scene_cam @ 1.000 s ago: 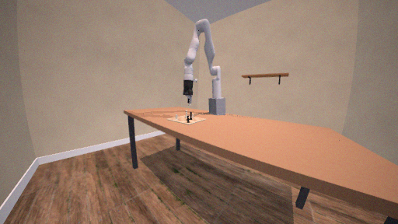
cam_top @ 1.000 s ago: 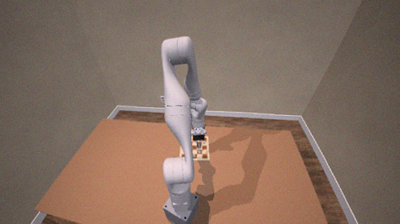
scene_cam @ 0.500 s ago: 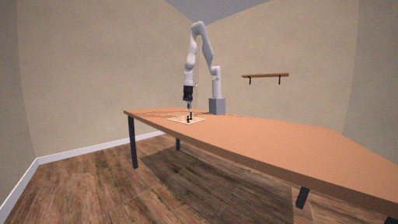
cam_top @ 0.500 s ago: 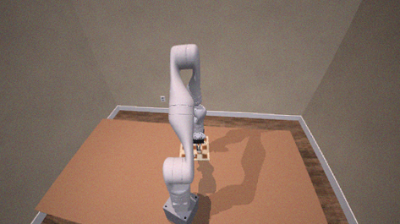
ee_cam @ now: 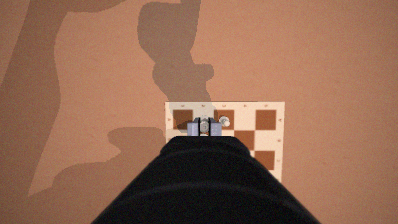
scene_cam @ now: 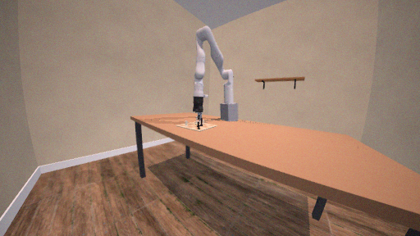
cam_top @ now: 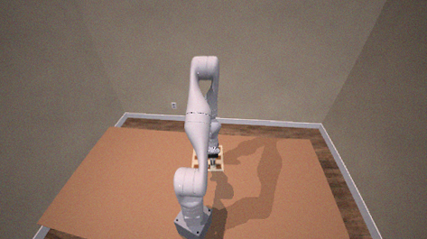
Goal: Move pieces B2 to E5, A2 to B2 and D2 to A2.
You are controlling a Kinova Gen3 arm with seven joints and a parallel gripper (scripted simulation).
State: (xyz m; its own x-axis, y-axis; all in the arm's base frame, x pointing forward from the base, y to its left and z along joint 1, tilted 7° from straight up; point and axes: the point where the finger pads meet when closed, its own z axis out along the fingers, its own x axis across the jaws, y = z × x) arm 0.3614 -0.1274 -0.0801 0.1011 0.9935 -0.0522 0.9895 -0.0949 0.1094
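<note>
A small chessboard (ee_cam: pixel 225 135) with tan and brown squares lies on the table; it also shows in the top view (cam_top: pixel 208 160) and the exterior view (scene_cam: pixel 196 125). My gripper (ee_cam: pixel 204 124) points straight down over the board's left part and is shut on a small grey chess piece (ee_cam: pixel 204 126). A white piece (ee_cam: pixel 225 121) stands on the board just right of the fingers. In the exterior view a dark piece (scene_cam: pixel 198 127) stands on the board near the gripper (scene_cam: pixel 198 117). My wrist hides the near part of the board.
The arm's base (cam_top: pixel 193 223) stands on the table near the board. The table's edge runs on the left in the exterior view. A wall shelf (scene_cam: pixel 280 79) hangs far behind.
</note>
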